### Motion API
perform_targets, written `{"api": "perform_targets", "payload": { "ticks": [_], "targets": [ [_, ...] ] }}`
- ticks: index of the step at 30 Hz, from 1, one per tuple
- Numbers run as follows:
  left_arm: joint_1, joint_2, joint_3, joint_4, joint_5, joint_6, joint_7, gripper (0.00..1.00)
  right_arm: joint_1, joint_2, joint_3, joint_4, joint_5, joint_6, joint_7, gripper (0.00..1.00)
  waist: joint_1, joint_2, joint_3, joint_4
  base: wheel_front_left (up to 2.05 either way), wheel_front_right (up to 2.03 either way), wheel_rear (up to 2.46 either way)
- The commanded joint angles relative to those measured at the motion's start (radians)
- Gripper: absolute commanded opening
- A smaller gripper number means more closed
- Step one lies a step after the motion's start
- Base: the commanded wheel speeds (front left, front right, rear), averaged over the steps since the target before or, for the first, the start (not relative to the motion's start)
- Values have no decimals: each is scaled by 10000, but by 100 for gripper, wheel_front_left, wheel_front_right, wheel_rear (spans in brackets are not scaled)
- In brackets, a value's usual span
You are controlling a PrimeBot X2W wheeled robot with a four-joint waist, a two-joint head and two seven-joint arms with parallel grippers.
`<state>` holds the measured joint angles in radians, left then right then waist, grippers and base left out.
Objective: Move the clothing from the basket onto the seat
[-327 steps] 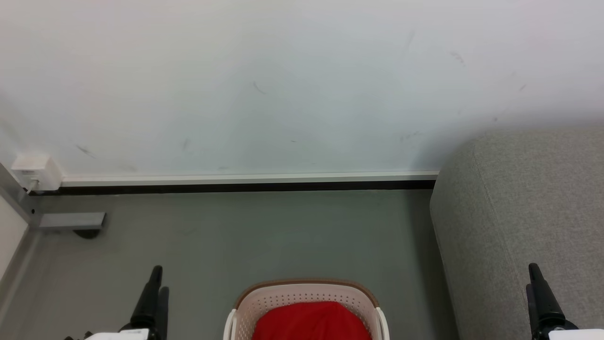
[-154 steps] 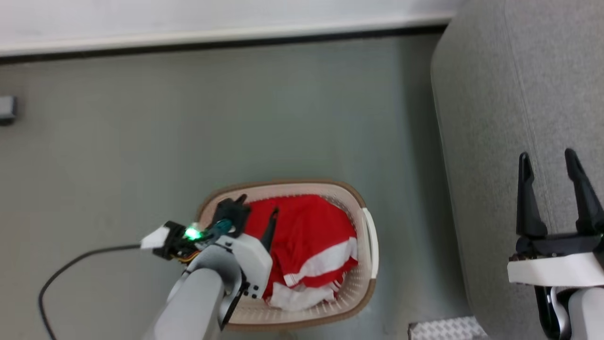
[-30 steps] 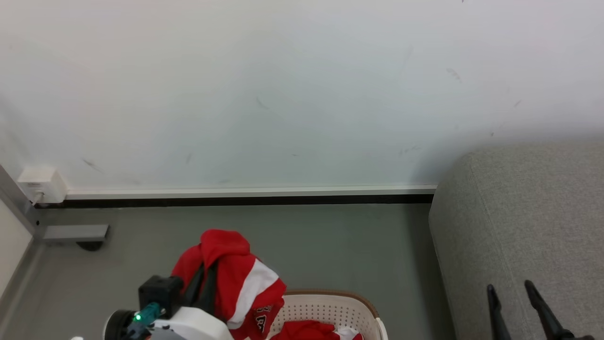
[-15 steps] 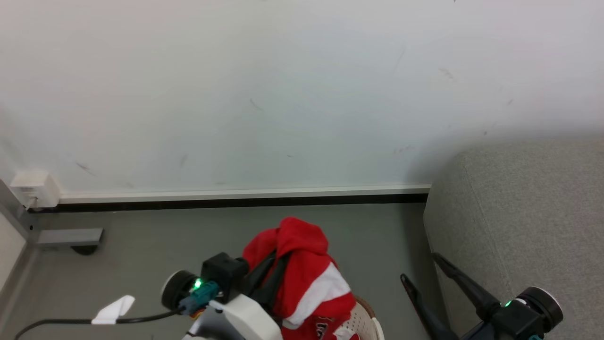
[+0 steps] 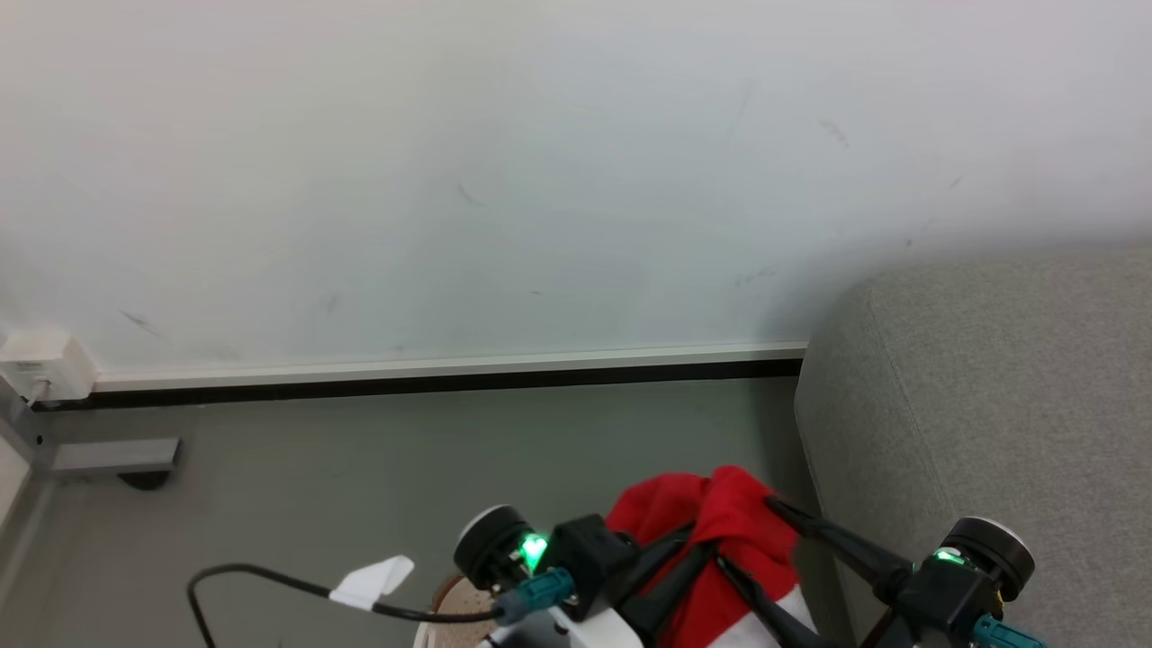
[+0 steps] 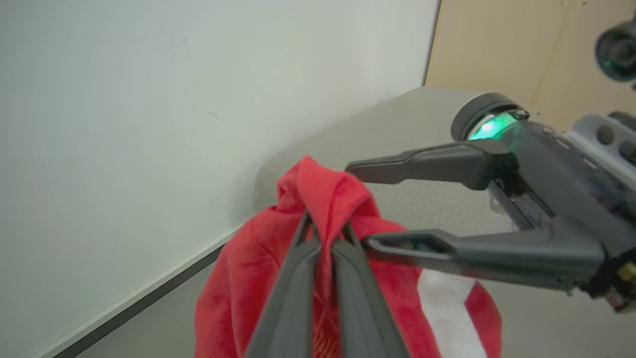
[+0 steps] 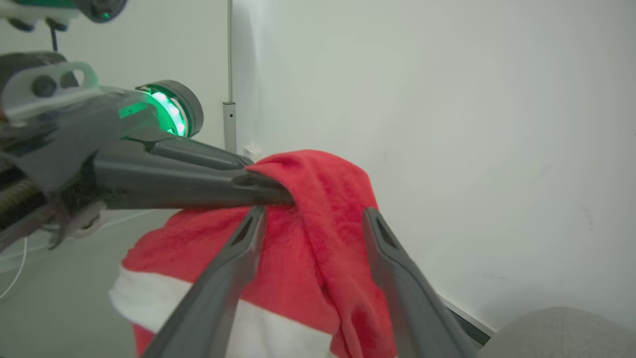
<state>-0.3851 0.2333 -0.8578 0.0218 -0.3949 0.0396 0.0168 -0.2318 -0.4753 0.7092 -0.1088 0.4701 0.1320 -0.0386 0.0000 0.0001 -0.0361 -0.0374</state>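
Pinching a raised fold of the red garment (image 6: 238, 283) between its two dark fingers, my left pincer (image 6: 325, 226) is pressed nearly together, with only the thickness of the cloth between the tips. The fabric is soft and fleecy, bunched into a peak above the grip and hanging below it in loose folds, with a broad white band across the lower part.

My right pincer (image 7: 315, 213) comes in from the other side, spread wide, its long tapered fingers standing on either side of the same fold (image 7: 318, 169). One of them ends just beside the tips of the left pincer (image 7: 271, 181). I cannot tell whether its fingers press on the cloth.

From my head camera, the garment (image 5: 684, 513) hangs off the floor between both pincers (image 5: 706, 549) (image 5: 745, 533), just beside the rounded end of the light grey sofa (image 5: 990, 378), whose covering is a coarse weave. A pale scuffed wall with a white and black skirting stands behind.
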Motion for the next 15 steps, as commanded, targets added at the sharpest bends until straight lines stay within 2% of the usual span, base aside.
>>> {"api": "perform_targets", "payload": {
  "ticks": [1,4,12,13,14,15],
  "targets": [
    [-107,-80,-95,-110,91,-67,20,0,-138,-157,33,-28,60,-25,43,100,0,-1,15,2,0,0,0],
    [-63,-244,-252,-305,-84,-202,50,0,-77,-217,138,1,97,-25,105,100,0,-1,15,-20,0,0,0],
    [55,-171,-431,-791,-405,-403,314,0,-17,-462,453,15,309,-25,446,100,0,-1,-10,-59,0,0,0],
    [66,-166,-432,-830,-425,-407,334,0,-23,-471,465,12,354,-25,463,64,0,-1,-13,-63,0,0,0],
    [74,-156,-436,-857,-445,-402,342,0,-21,-474,479,16,403,-25,485,16,0,-1,-12,-67,0,0,0],
    [77,-150,-445,-875,-467,-402,367,0,-22,-478,501,6,472,-25,487,0,0,-1,-6,-67,0,0,0]
  ]
}}
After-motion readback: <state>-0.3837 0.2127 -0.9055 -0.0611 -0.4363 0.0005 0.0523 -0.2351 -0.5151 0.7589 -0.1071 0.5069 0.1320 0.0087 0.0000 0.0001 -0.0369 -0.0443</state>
